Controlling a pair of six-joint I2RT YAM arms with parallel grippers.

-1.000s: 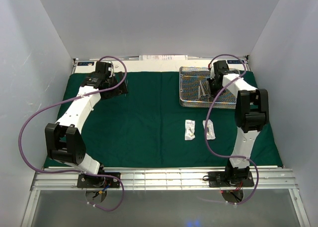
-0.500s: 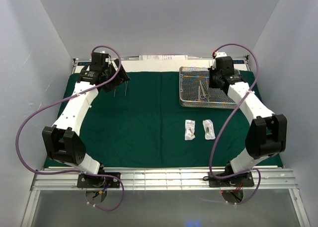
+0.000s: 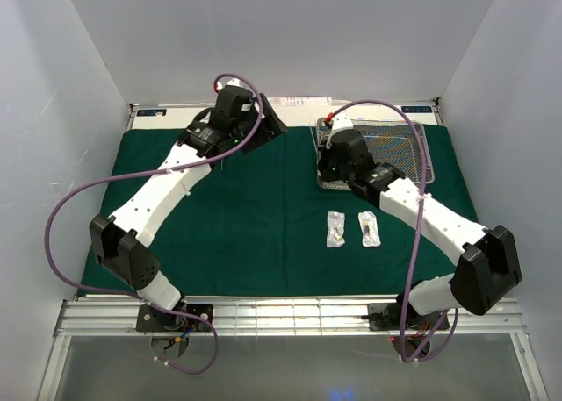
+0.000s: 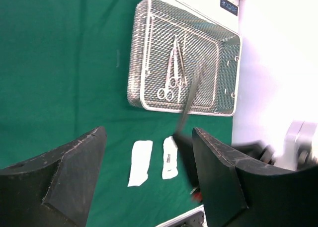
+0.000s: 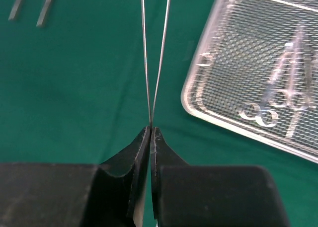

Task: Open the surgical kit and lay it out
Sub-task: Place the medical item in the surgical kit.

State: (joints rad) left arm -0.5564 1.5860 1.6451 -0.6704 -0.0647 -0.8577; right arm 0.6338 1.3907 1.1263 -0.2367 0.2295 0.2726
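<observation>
The dark green cloth (image 3: 255,234) lies spread flat over the table. On its back right stands the silver mesh tray (image 3: 408,142) (image 4: 149,48) (image 5: 218,53), with ring-handled scissors (image 4: 175,70) (image 5: 288,95) inside. My right gripper (image 3: 327,155) (image 5: 151,130) hovers just left of the tray, shut on slim forceps (image 5: 155,53) whose two prongs stick out ahead. Another pair of forceps (image 5: 30,6) lies on the cloth further left. Two small packets (image 3: 335,229) (image 3: 369,228) (image 4: 140,162) rest side by side right of the middle. My left gripper (image 3: 270,122) (image 4: 149,132) hangs open at the back centre, holding nothing.
White walls close in the left, right and back. A white sheet (image 3: 290,101) lies past the cloth's far edge. A metal rail (image 3: 290,313) with the arm bases runs along the near edge. Purple cables (image 3: 61,234) loop off both arms.
My right arm has swung left out of the tray, carrying the forceps. My left arm has moved from the far left to the back centre, and its jaws have narrowed a little.
</observation>
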